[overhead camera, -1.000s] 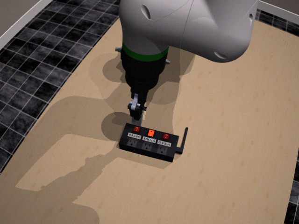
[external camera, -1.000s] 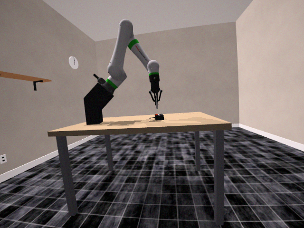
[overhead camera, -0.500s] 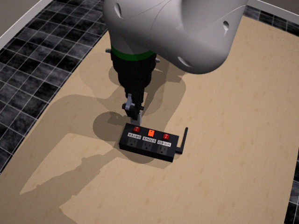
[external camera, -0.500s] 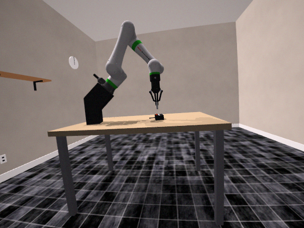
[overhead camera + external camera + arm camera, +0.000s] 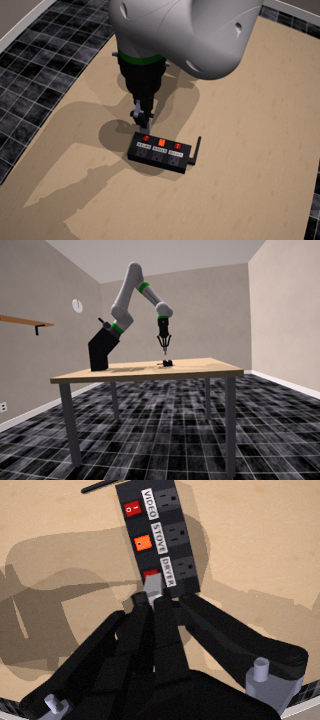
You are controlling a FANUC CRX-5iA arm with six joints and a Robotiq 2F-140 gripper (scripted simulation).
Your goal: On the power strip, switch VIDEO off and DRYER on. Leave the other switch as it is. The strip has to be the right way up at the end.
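The black power strip (image 5: 160, 152) lies right way up on the wooden table, its three labels reading DRYER, STOVE and VIDEO. The DRYER switch (image 5: 146, 138) is dark red. The STOVE switch (image 5: 161, 142) glows bright orange. The VIDEO switch (image 5: 177, 145) is dark red. My gripper (image 5: 146, 126) is shut and empty, its fingertips pointing down just above and behind the DRYER switch. In the wrist view the fingertips (image 5: 154, 588) cover part of the DRYER switch at the near end of the strip (image 5: 156, 530). In the side view the gripper (image 5: 165, 352) hangs a little above the strip (image 5: 167, 362).
A short black cable stub (image 5: 195, 149) sticks out of the strip's VIDEO end. The arm's black base (image 5: 100, 348) stands on the table's far left. The table edge and the tiled floor (image 5: 31, 72) lie to the left.
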